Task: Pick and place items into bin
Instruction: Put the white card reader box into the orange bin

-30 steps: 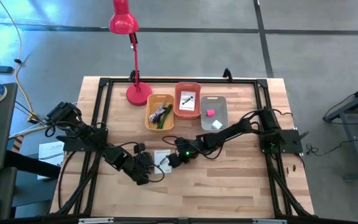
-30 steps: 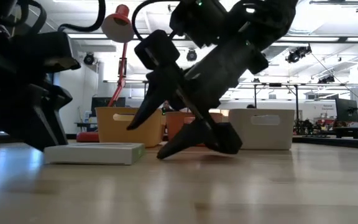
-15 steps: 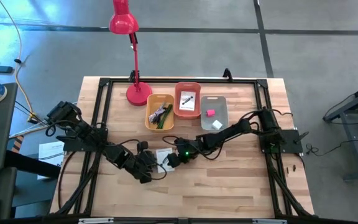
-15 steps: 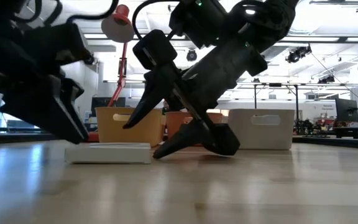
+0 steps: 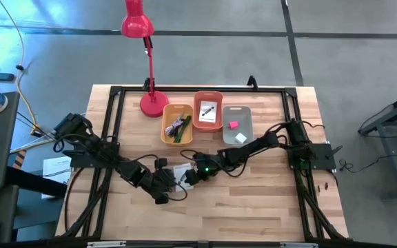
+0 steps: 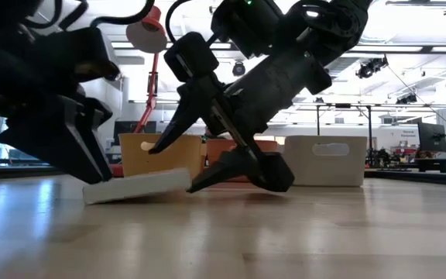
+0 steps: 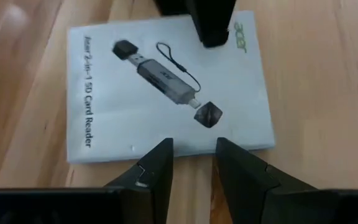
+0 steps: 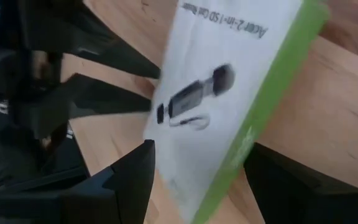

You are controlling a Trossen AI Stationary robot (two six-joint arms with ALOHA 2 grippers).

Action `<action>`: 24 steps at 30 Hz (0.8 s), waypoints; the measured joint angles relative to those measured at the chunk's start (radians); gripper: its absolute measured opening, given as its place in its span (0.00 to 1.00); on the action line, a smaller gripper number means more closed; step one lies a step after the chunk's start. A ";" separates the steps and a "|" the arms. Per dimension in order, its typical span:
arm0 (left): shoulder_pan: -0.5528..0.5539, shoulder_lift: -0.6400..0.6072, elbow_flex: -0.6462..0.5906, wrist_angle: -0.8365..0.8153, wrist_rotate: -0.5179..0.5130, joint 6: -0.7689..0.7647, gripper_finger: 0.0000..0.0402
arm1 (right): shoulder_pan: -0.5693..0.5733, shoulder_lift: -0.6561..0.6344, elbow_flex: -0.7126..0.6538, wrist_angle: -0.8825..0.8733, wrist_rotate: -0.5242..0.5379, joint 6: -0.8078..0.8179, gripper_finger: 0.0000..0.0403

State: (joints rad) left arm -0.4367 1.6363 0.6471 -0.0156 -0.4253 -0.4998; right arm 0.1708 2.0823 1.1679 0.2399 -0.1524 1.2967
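A flat white box [image 5: 180,173], printed "2-in-1 SD Card Reader" with a green side, lies mid-table between both grippers. In the low view the box [image 6: 138,186] is tilted, its left-arm end on the wood. My left gripper [image 5: 163,186] [image 7: 193,149] stands at that end, fingers a narrow gap apart. My right gripper [image 5: 189,176] [image 6: 170,167] is open at the raised end, and the box [image 8: 229,93] lies between its fingers. The yellow bin [image 5: 176,124] holds a green stick and black cable, the orange bin [image 5: 208,110] a white card, and the grey bin [image 5: 237,125] pink and white cubes. My left gripper touches the box's edge [image 7: 185,147] with its fingertips [image 7: 160,158], slanting down from the table's left; that end stays on the table. My right gripper has its lower finger [image 6: 231,174] under the box's raised edge [image 6: 181,178], coming from the table's right. Its upper finger [image 6: 169,132] stands above the box, apart from it.
The three bins stand in a row toward the far edge, beside a red desk lamp [image 5: 150,103]. A black frame [image 5: 109,138] runs along the table's sides. Bare wood lies toward the near edge [image 5: 240,213].
My left gripper has moved toward the table's right, up to the box, and pushed it a little toward my right gripper. The box's end at the right gripper has tipped up off the table while its other end stayed down.
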 joint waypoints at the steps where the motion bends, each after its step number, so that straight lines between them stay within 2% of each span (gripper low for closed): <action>1: 0.000 0.008 0.001 0.008 0.005 -0.003 0.28 | 0.000 0.000 0.000 0.005 -0.001 -0.003 0.58; 11: -0.002 0.021 0.000 0.013 0.010 -0.008 0.28 | -0.002 0.000 0.000 0.021 -0.014 -0.019 0.58; 15: -0.002 0.022 -0.001 0.015 0.009 -0.005 0.28 | -0.002 0.000 0.000 0.022 0.013 -0.043 0.57; 24: -0.002 0.029 -0.005 0.012 0.006 0.005 0.28 | -0.016 0.000 0.000 0.083 0.049 -0.092 0.42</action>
State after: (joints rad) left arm -0.4385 1.6650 0.6416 -0.0034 -0.4190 -0.4946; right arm 0.1550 2.0827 1.1679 0.3225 -0.1039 1.2044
